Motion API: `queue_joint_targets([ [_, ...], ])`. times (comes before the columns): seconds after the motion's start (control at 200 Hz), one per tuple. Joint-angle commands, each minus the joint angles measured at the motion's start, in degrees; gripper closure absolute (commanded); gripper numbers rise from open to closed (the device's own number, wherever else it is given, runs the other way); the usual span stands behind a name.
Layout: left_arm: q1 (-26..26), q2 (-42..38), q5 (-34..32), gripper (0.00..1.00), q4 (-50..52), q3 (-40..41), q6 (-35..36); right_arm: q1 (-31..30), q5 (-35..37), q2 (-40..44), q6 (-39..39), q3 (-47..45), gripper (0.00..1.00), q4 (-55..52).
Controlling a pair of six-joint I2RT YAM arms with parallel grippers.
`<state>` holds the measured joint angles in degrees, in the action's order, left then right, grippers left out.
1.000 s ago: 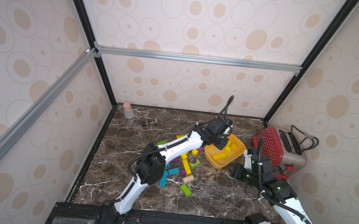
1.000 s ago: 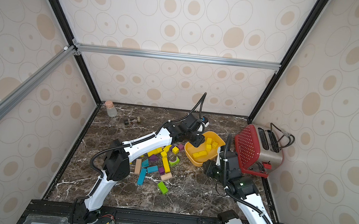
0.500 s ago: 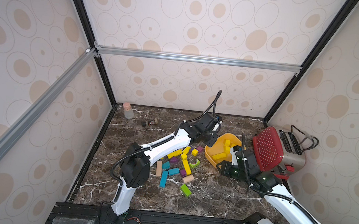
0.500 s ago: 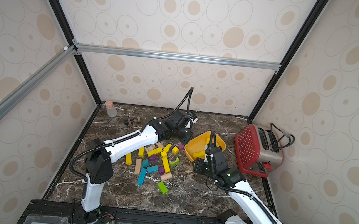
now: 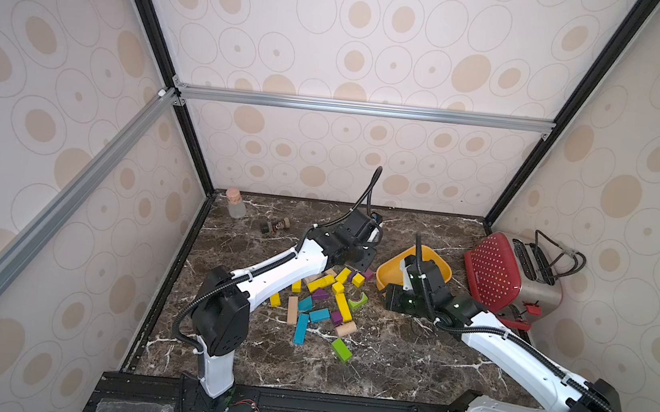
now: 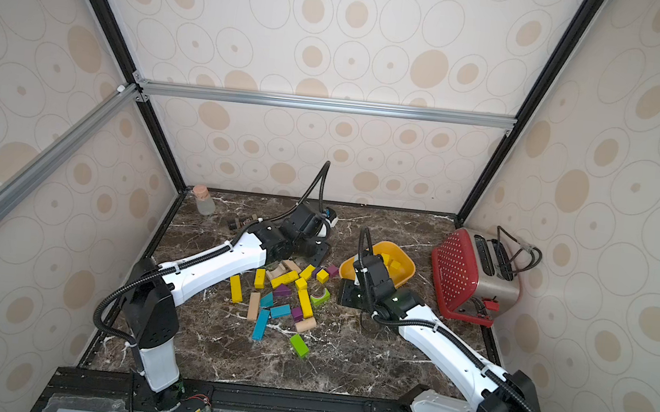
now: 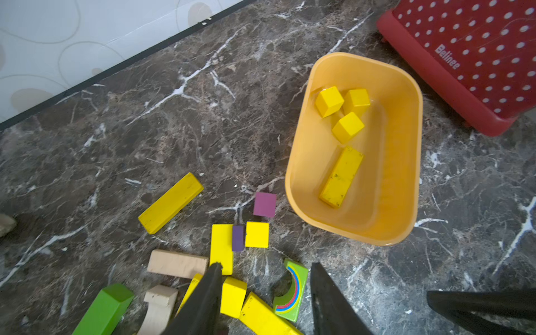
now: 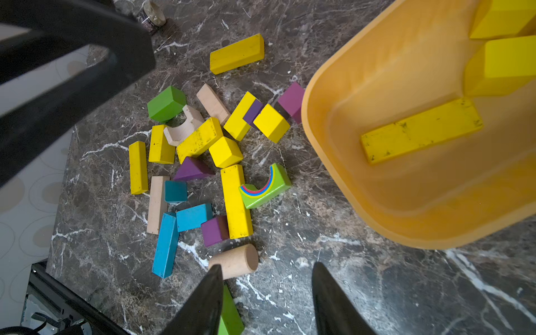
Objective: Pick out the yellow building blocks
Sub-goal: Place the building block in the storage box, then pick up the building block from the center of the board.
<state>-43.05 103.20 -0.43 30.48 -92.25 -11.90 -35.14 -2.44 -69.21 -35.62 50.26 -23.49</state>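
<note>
Left claw (image 7: 266, 265): fingers apart, nothing btwn them, over the far edge of the block pile, w/ a yellow cube (image 7: 233, 296) on the tabletop (image 7: 203, 116) just by one finger. Right claw (image 8: 266, 265): also apart & empty, low over the tabletop nr the bowl (image 8: 348, 139), on the pile's right side; a wooden cylinder (image 8: 236, 261) lies just beyond one fingertip. Yellow blocks (image 8: 200, 139) are split 2 ways: 3 cubes (image 7: 348, 127) + 1 bar (image 7: 341, 177) lie inside the orange-yellow bowl. The rest (approx. 8, bars & cubes) are loose on the tabletop, mixed w/ blue, purple, green & plain wood pieces. One long yellow bar (image 8: 236, 53) lies a bit apart from the pile, toward the back wall. Red dotted toaster (image 5: 488, 269) stands right of the bowl. Small corked bottle (image 5: 235, 204) is in the back-left corner.
</note>
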Motion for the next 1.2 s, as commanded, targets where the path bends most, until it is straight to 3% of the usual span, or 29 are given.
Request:
queue_joint_targets([
  [0.0,1.3,-3.0,-1.8,0.51,0.2,1.7,1.2,-0.8,0.1,-2.1,0.8,2.2,0.49,2.0],
  [0.636,5.0,-12.2,-7.1,0.5,1.0,13.6,0.6,-4.4,-1.8,-13.8,2.6,8.8,0.48,6.3],
  [1.197,12.1,-17.4,-4.9,0.49,0.1,21.5,0.6,-5.6,-2.1,-26.7,7.3,17.8,0.49,1.8],
])
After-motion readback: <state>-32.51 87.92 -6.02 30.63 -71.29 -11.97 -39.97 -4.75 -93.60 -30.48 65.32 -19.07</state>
